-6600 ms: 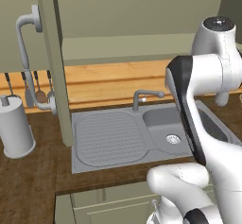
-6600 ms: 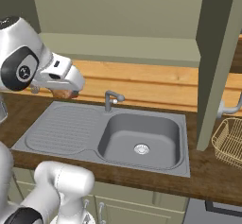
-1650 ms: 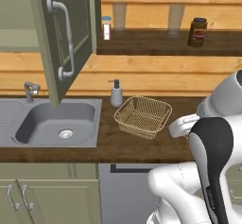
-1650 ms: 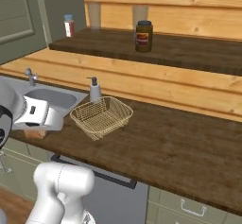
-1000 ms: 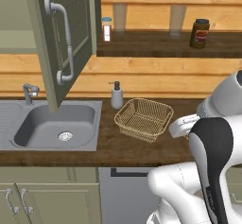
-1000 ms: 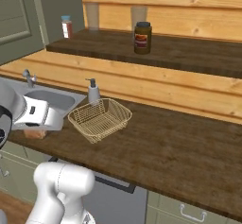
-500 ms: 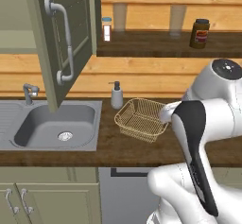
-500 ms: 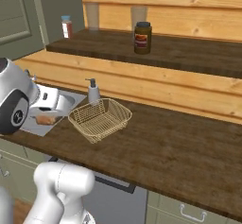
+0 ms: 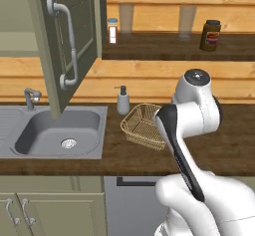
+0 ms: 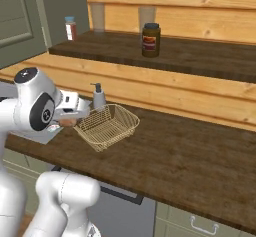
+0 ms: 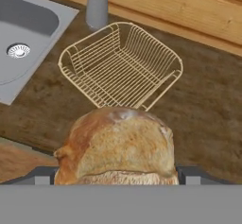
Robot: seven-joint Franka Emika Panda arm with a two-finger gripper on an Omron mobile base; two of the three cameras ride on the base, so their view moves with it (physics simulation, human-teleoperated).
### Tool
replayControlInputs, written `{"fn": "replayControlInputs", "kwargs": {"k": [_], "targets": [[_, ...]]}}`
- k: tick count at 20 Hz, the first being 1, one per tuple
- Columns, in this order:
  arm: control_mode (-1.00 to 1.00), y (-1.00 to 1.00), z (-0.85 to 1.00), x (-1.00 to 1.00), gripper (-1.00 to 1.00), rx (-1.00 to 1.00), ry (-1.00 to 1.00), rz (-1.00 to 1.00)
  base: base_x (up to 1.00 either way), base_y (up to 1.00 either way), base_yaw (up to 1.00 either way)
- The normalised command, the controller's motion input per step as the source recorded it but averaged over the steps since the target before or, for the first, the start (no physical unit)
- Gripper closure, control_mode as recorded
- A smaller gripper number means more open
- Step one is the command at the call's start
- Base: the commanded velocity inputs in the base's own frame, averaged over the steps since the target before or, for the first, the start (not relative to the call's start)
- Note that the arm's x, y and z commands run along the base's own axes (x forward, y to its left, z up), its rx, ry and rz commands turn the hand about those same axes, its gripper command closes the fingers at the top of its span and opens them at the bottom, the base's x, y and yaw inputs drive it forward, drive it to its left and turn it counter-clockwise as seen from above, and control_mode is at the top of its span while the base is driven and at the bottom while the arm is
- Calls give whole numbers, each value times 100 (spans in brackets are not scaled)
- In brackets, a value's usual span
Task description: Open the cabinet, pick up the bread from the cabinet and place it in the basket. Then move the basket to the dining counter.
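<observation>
**Bread held wide in the gripper, above the near edge of the basket**

Gripper: jaws spread wide with the bread between them, the dark finger tips showing at either side of the loaf in the bottom of the hand view. In the right base view the gripper sits at centre left with a sliver of brown bread under the white hand, just beside the basket's left rim.

Bread: rounded tan-brown bun, crust mottled lighter on top, a paler seam along its lower edge. It occupies the lower centre of the hand view and covers the basket's near corner.

Basket: golden-tan wire mesh, rectangular with flared sides and a thicker rim, nothing inside. It sits on the dark wood worktop, upper centre of the hand view; in the left base view the basket is at centre, partly behind the arm.

Surroundings:
- Soap dispenser, grey with dark pump, just beyond the basket's far-left corner, top of the hand view.
- Grey sink, left of the basket, with a tap behind it.
- Cabinet door, sage-green, standing open in the upper left of the left base view, long curved grey handle.
- Wooden shelf above the worktop, carrying a dark jar and a small white bottle.
</observation>
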Motion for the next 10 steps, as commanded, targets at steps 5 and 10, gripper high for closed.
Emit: {"fn": "replayControlInputs", "kwargs": {"k": [5,10], "targets": [[-100,0,-43,70,100,0,5,0,0,0,0],[-100,0,-46,76,100,0,12,0,0,0,0]]}}
